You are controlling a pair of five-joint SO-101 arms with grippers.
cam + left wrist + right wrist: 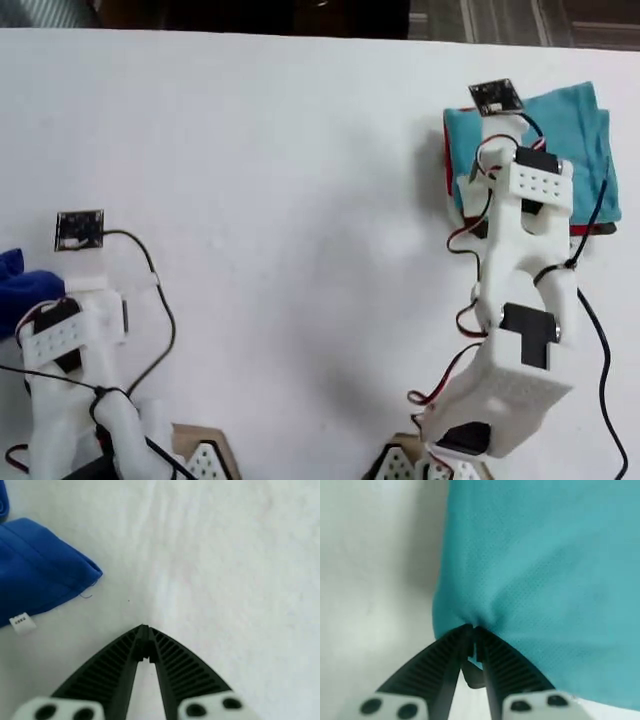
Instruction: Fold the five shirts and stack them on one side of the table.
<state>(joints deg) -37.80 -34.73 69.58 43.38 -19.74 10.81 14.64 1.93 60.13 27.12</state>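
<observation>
1. Placement step, as we judge it: the teal shirt (575, 125) lies folded on top of the stack (600, 228) at one side of the table (250, 130), and the right gripper (472, 636) is at its edge.
2. To do it well, we would settle that edge flat and square it over the red layer (447, 165) beneath before letting go.
3. We would open only once the cloth rests on the stack, then lift straight off, so the tips do not drag the fold open or slide the shirt off the pile.
4. Risk, our guess: the fabric puckers at the tips, so a sideways pull could wrinkle the top fold.
5. Right claw state: the jaws are pressed together, pinching a small bunch of teal cloth right at the shirt's border. The rest of the shirt spreads ahead of the tips and off to one flank; bare table lies on the other flank.
6. Left gripper (144, 641): the jaws are together and hold nothing. The tips are over bare table.
7. The blue shirt (40, 575) lies ahead of that claw and to its outer side, away from the other arm. It is near the tips but apart from them, and its white tag (22, 622) faces the claw.
8. The blue shirt looks loose, not folded, so we judge it likely the next one to fold.
</observation>
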